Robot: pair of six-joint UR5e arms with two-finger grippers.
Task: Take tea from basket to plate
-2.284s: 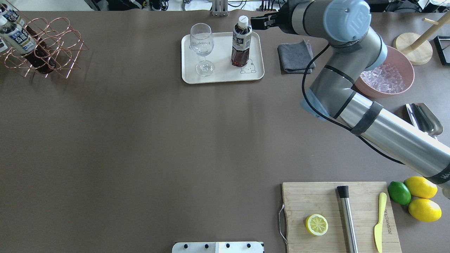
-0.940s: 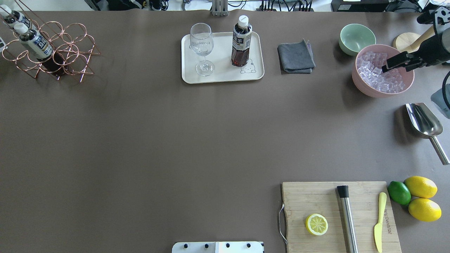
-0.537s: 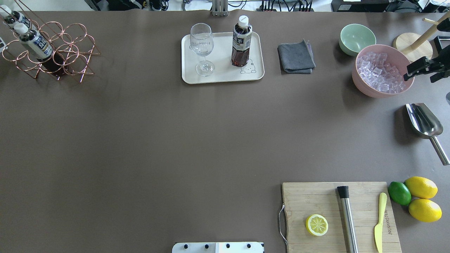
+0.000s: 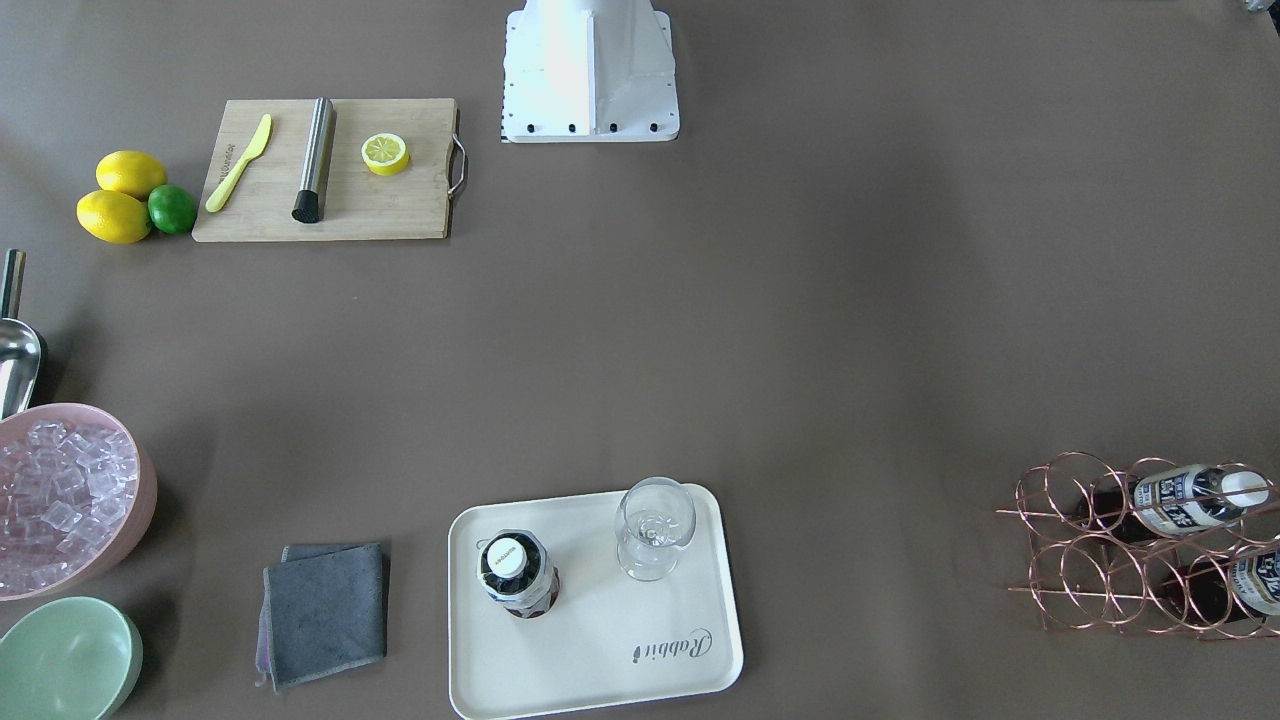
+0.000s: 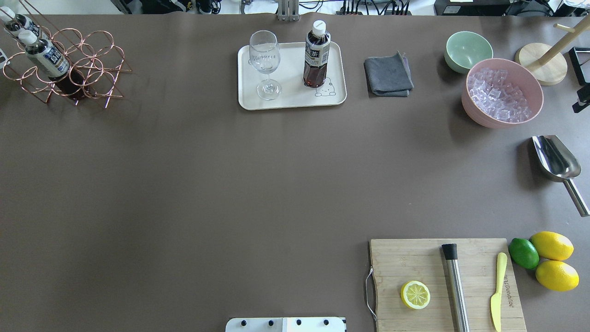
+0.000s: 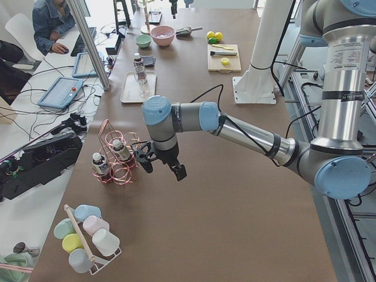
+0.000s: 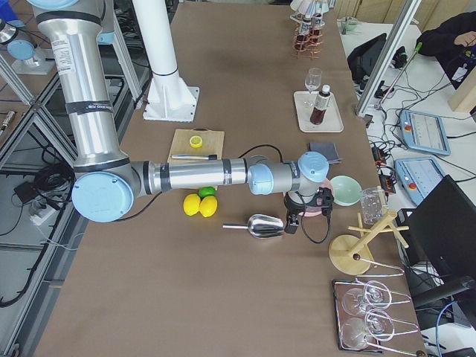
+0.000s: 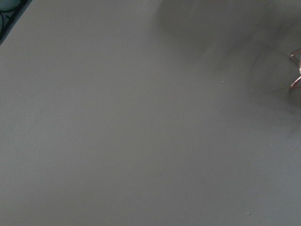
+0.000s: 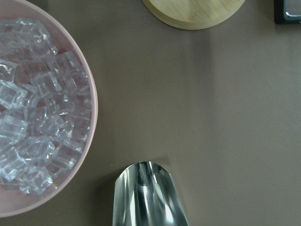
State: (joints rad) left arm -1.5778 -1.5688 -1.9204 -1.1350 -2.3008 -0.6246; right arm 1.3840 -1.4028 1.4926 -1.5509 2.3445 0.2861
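The clear plastic tea bottle (image 5: 316, 57), white-capped, stands upright on the cream rectangular plate (image 5: 295, 92) (rounded corners, raised rim) beside a stemmed wine glass (image 5: 265, 62), top centre of the overhead view. The copper wire basket (image 5: 83, 69) sits upper left. The fingers of the left gripper (image 6: 162, 169), near the basket, and the right gripper (image 7: 294, 219), beside the steel scoop (image 7: 264, 224), are apart.

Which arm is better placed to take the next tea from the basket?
Left. The left gripper hangs beside the copper wire basket; the right gripper is away by the pink ice bowl.
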